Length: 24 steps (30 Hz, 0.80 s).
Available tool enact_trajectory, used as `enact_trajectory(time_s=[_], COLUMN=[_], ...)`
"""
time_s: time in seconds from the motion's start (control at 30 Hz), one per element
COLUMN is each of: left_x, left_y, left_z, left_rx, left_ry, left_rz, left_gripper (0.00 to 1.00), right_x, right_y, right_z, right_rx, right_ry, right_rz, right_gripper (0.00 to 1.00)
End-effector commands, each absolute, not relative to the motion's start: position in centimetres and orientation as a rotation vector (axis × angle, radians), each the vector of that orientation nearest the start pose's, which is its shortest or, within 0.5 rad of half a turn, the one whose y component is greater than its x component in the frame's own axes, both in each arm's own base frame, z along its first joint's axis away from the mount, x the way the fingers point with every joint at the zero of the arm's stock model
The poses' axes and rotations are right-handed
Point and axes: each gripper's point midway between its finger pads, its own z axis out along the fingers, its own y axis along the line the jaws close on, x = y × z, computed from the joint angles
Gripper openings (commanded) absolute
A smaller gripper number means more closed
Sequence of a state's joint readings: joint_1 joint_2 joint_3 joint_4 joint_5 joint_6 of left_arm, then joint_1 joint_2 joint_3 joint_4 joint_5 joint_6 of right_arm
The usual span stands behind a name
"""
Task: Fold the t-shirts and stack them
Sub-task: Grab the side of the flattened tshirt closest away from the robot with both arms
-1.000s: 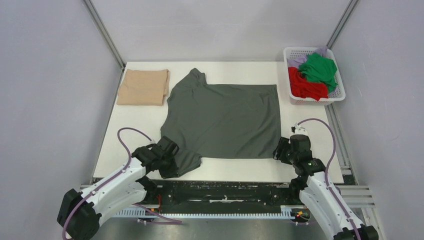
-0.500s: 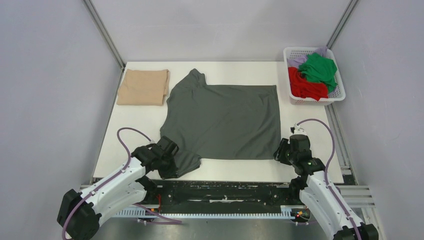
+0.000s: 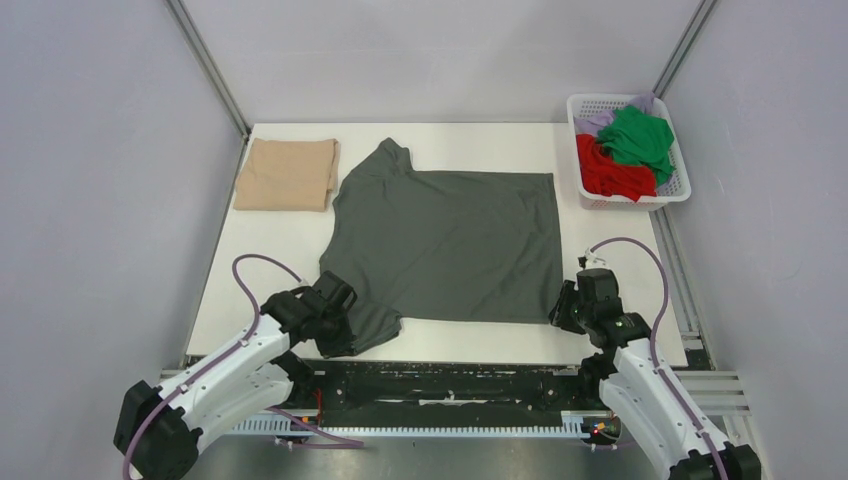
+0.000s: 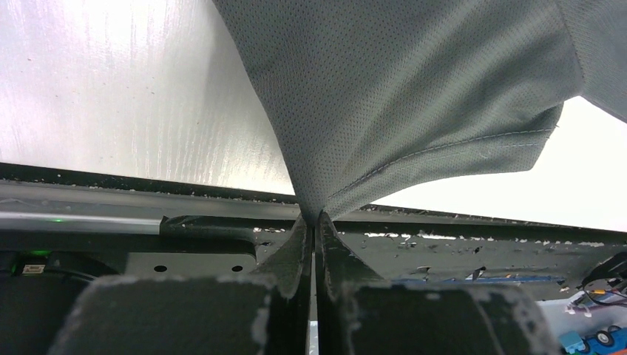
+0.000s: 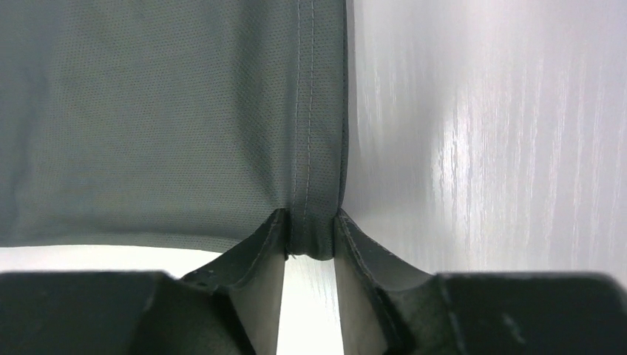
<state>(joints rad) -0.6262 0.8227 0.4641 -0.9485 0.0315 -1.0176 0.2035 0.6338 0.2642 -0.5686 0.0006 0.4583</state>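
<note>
A dark grey t-shirt (image 3: 445, 240) lies spread flat on the white table (image 3: 260, 260), collar to the left, hem to the right. My left gripper (image 3: 340, 335) is shut on its near sleeve (image 4: 414, 111) at the table's front edge; the cloth runs pinched between the jaws (image 4: 314, 218). At the shirt's near right corner my right gripper (image 3: 562, 308) is closing on the stitched hem (image 5: 314, 229). A folded beige-tan t-shirt (image 3: 288, 174) rests at the far left. Green (image 3: 636, 135), red (image 3: 610, 172) and lilac (image 3: 598, 122) t-shirts are heaped in the basket.
The white lattice basket (image 3: 680, 185) stands at the table's far right corner. Grey walls close in both sides. A black rail with the arm bases (image 3: 450, 385) runs along the near edge.
My right gripper is closing onto the hem corner of the dark grey t-shirt. The left gripper has kept its hold on the sleeve and barely moved.
</note>
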Motion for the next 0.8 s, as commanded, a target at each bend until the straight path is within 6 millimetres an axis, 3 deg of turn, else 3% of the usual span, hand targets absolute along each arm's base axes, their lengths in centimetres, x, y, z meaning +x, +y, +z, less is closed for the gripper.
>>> enact_trajectory(time_s=[0.0,0.27,0.4,0.6,0.77], left_x=[8.7,7.1,7.4,9.9,13.0], left_y=[-11.9,-11.0,-11.9,-14.1,-15.4], left_z=[4.3,4.3,4.9,6.6,8.7], left_rx=[-0.628,-0.667,-0.661,-0.564,-0.498], left_ry=[2.885,2.903,2.872,2.808,2.729], left_rz=[-0.384,-0.372,-0.468,-0.589,-0.603], left_gripper=[0.02,0.02,0.02,0.02,0.02], right_x=[14.7,14.5,15.2,16.6,18.5], right_y=[4.7,5.0,5.2,5.9,6.4], right_z=[1.0,0.9,1.4,2.4,4.7], right_rx=[0.315,0.291,0.265,0.211,0.205], right_ry=[2.6,2.604,2.575,2.53,2.46], right_rz=[0.207,0.212,0.224,0.263,0.286], right_gripper=[0.26,0.2,0.13,0.12,0.1])
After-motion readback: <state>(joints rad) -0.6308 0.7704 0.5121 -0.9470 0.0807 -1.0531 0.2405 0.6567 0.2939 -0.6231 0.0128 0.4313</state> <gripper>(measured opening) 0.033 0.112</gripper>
